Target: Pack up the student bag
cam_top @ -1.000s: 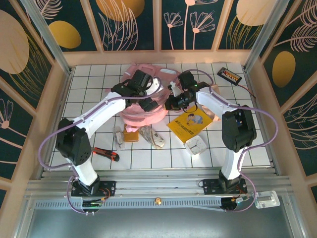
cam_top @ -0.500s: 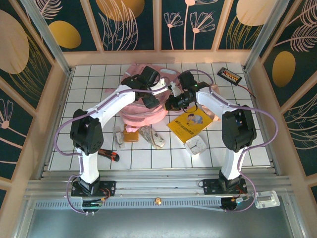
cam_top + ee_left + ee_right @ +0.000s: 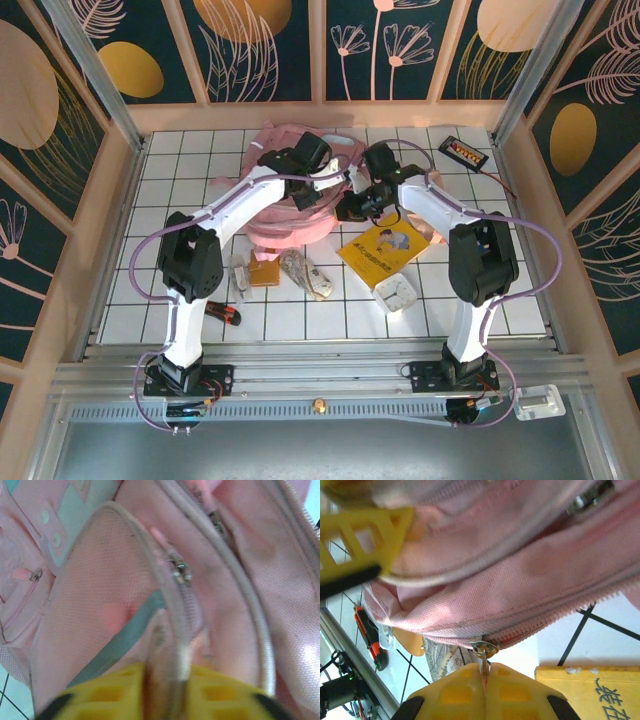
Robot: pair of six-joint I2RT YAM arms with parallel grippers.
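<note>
The student bag (image 3: 285,215) is a big pink fabric backpack lying at the middle far part of the tiled table. In the left wrist view its mesh-lined flap (image 3: 95,600) and zipper slider (image 3: 181,572) are close up. My left gripper (image 3: 167,682) is shut on the flap's zipper-lined rim, which runs down between the yellow fingers (image 3: 105,695). It reaches over the bag's right side (image 3: 318,192). My right gripper (image 3: 484,677) is shut on the metal pull of a zipper slider (image 3: 483,648) on the bag's lower seam, at the bag's right edge (image 3: 350,205).
A yellow book (image 3: 385,248) lies right of the bag. A white flat object (image 3: 397,294), a patterned pouch (image 3: 305,272), an orange-brown item (image 3: 264,272) and a red-black utility knife (image 3: 222,312) lie nearer the front. A black device (image 3: 464,152) sits at the back right.
My left arm has shifted and lowered a little over the bag and its gripper has gone from open to shut on the flap's rim. The right arm has stayed put.
</note>
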